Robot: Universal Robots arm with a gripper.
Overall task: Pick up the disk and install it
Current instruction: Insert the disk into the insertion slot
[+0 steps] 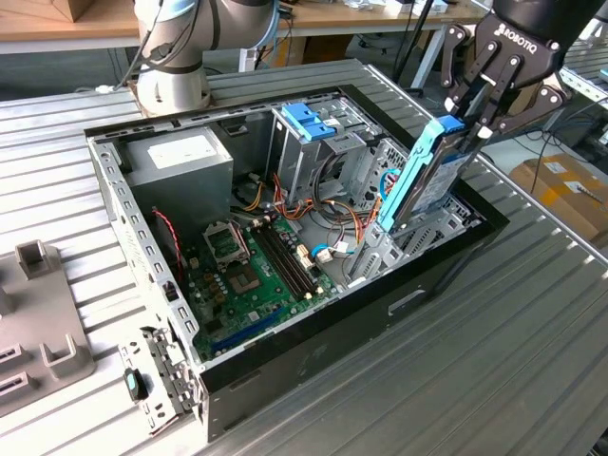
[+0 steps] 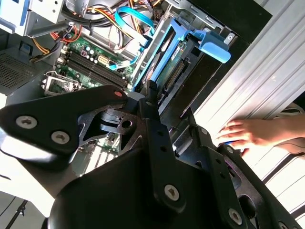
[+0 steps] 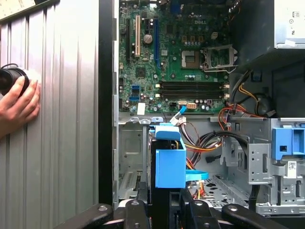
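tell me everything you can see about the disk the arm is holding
The disk is a flat silver-grey slab framed in light-blue plastic rails. It stands on edge, tilted, at the open computer case's end on the exterior view's right. The gripper has its fingers shut on its upper end; its lower end reaches down into the metal bay. It is not seated.

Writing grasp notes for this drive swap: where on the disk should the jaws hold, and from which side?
Its top end, from above: the disk stands on edge, lower end down in the computer case. The gripper clamps there.
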